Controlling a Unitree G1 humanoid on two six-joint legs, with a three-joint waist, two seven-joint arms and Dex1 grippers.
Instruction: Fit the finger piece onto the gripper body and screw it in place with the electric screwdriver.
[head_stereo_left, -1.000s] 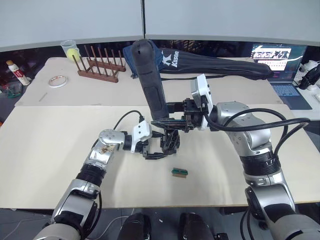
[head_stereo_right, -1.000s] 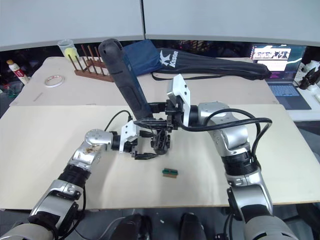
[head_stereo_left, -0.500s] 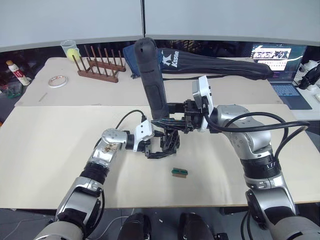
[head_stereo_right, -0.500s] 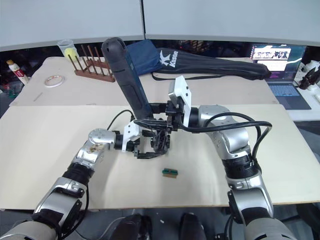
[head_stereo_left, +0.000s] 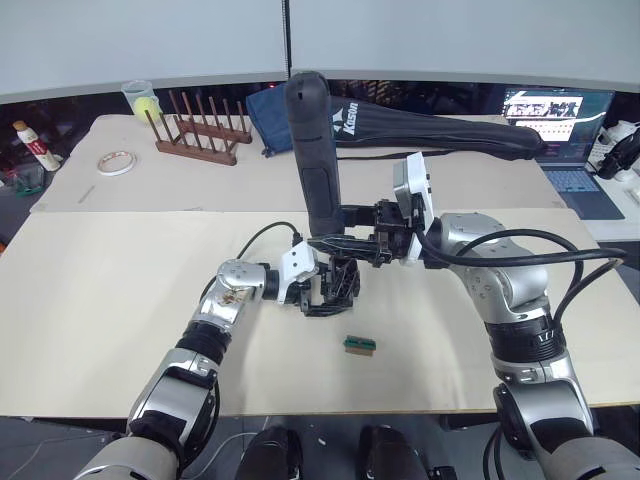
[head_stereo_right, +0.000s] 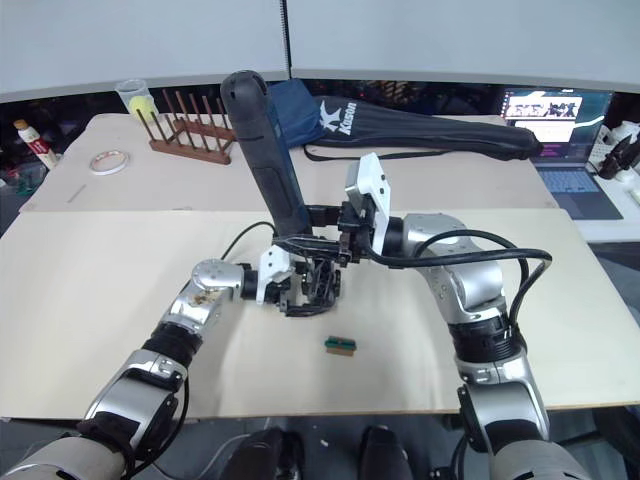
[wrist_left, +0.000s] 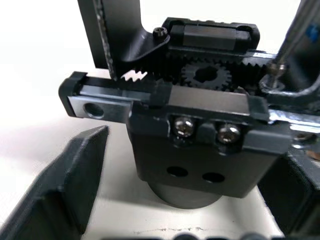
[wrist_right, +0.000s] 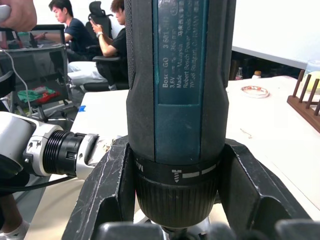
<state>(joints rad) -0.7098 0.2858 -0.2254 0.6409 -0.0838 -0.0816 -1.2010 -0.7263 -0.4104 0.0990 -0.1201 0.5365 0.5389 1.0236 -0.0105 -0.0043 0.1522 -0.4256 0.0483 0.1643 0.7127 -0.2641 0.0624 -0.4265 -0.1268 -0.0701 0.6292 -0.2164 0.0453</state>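
Observation:
The gripper body (head_stereo_left: 338, 283), a chunky black block with a toothed rail and gear (wrist_left: 200, 75), stands mid-table. My left gripper (head_stereo_left: 318, 299) is open around its base, one finger (wrist_left: 65, 185) a little clear of it. A black wedge-shaped part (wrist_left: 122, 35) rises from the rail; I cannot tell if it is the finger piece. My right gripper (head_stereo_left: 326, 239) is shut on the electric screwdriver (head_stereo_left: 312, 150), held nearly upright over the body. Its metal bit (wrist_left: 289, 42) reaches down to the body's top.
A small green block (head_stereo_left: 359, 344) lies just in front of the body. Behind are a long black bag (head_stereo_left: 440, 130), a wooden peg rack (head_stereo_left: 200, 135), a tape roll (head_stereo_left: 117, 162) and a laptop (head_stereo_left: 560, 120). People sit in the background (wrist_right: 80, 35).
My left gripper has slid right until its fingers stand around the gripper body. The screwdriver has swung more upright and shifted slightly right.

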